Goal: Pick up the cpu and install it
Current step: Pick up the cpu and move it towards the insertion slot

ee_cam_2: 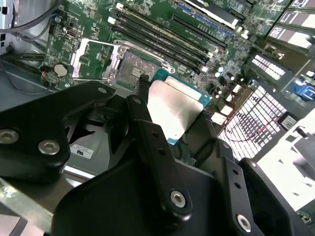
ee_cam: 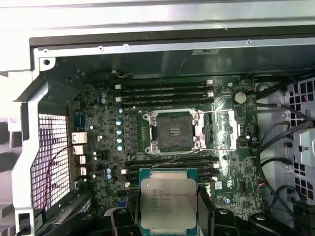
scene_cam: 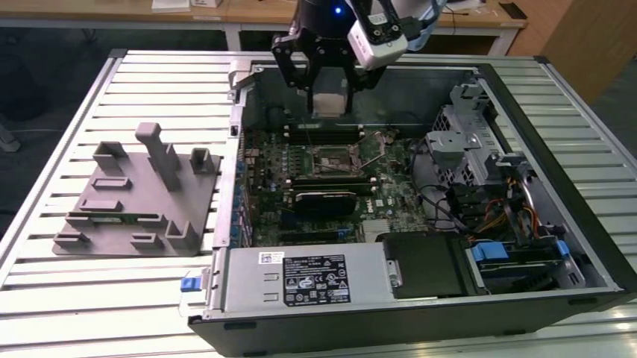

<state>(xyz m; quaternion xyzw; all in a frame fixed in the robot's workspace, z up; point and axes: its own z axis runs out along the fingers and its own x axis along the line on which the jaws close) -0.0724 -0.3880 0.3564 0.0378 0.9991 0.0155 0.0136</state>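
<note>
The cpu (ee_cam: 168, 199) is clamped by its two opposite edges between the black fingers (ee_cam_2: 141, 105) of the gripper (scene_cam: 329, 104). It lies flat, with its metal top facing both wrist cameras. It is a thin square: a matte silver lid with cut corners, brushed and faintly reflective, on a teal-green board rim. In the second wrist view the cpu (ee_cam_2: 174, 110) sits just past the fingertips of the gripper (ee_cam_2: 174, 115), whose jointed links are black metal with round bolt heads.

In the exterior view the chip hangs in the upper middle of the frame, clear of the board. The socket (scene_cam: 333, 159) lies lower in the picture, near the centre. In the first wrist view the socket (ee_cam: 172, 130) is a dark square in a silver frame. Its load plate (ee_cam: 219, 130) is swung open beside it, and long black memory slots (ee_cam: 162, 93) run on either side.

The green motherboard (scene_cam: 298, 168) lies in an open grey steel computer case (scene_cam: 418, 313). At the exterior view's left a grey plastic fixture (scene_cam: 139, 201) with upright posts rests on the ribbed aluminium table (scene_cam: 149, 82).
</note>
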